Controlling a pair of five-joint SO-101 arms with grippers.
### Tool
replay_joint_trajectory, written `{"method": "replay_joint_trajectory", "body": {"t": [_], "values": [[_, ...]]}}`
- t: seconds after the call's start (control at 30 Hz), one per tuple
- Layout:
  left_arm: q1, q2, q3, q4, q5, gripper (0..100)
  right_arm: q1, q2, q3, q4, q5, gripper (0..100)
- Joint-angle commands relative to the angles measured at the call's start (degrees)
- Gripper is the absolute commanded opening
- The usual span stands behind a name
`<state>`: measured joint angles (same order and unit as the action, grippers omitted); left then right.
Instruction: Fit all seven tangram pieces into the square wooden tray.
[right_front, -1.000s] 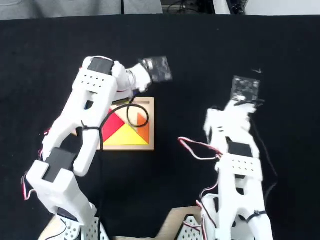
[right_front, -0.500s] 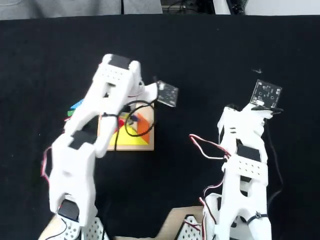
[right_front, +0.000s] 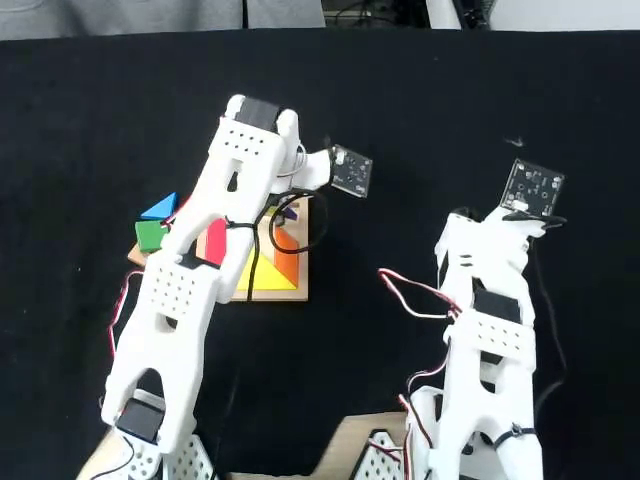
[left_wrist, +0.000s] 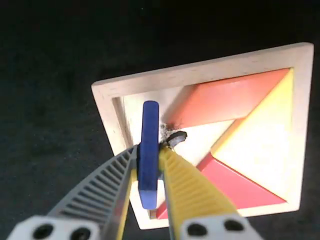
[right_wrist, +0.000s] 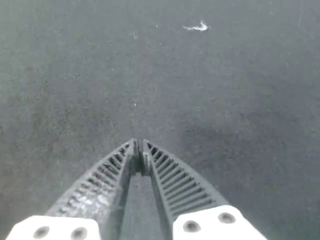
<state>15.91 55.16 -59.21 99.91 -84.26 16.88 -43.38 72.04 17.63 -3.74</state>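
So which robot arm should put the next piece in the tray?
Left. The left hand grips the purple piece on edge, right above the empty corner of the tray. The right hand is shut on nothing, over the black table, away from the tray.

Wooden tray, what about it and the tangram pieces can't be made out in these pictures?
- High view: the left arm covers most of the tray, hiding which spaces are filled.
- Left wrist view: the purple piece in the left gripper is edge-on, so its outline cannot be told. The gripper hides part of the tray.
- High view: the green piece lies at the arm's edge. Anything under the arm is hidden.
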Motion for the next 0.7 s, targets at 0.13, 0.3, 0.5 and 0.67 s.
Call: {"method": "replay_joint_trajectory", "body": {"t": [0.13,0.3,0.5,0.67], "values": [[0.7,-0.4,-3.1,0.9,-11.8,3,0.7,-1.4,-0.1,-1.3,-0.4,1.2],[1.1,-0.3,-2.9,0.9,-11.7,3,0.7,-1.4,-0.1,-1.3,-0.4,1.2],[2.4,-0.3,-2.6,0.8,-11.7,3,0.7,-1.4,-0.1,-1.3,-0.4,1.2],[2.3,-0.3,-2.5,0.8,-11.5,3,0.7,-1.4,-0.1,-1.3,-0.4,1.4]]}}
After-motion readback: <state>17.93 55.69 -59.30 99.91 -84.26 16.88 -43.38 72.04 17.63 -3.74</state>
